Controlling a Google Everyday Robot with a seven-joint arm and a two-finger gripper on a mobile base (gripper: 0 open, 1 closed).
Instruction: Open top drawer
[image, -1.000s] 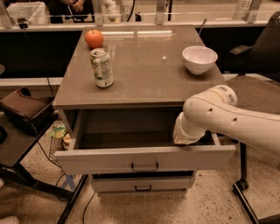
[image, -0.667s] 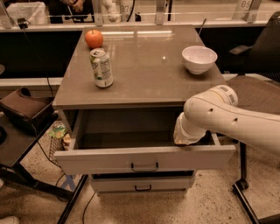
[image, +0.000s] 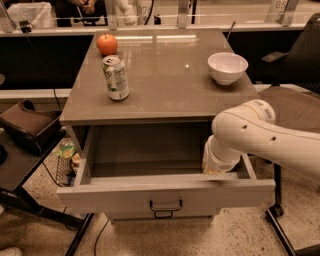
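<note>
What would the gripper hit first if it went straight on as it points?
The gripper, pointing down inside the right end of the open top drawer, would probably meet the drawer's floor first; its tip is hidden behind the front.

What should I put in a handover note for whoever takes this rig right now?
Gripper: down inside the right end of the top drawer, just behind its front panel. The arm comes in from the right.
Top drawer: pulled well out, grey interior showing. Nothing is touching its black handle.
Done: the drawer is open.
Left: probably only lifting the gripper out without catching the front panel.
Cabinet top: can, apple and bowl, all apart from the arm.
</note>
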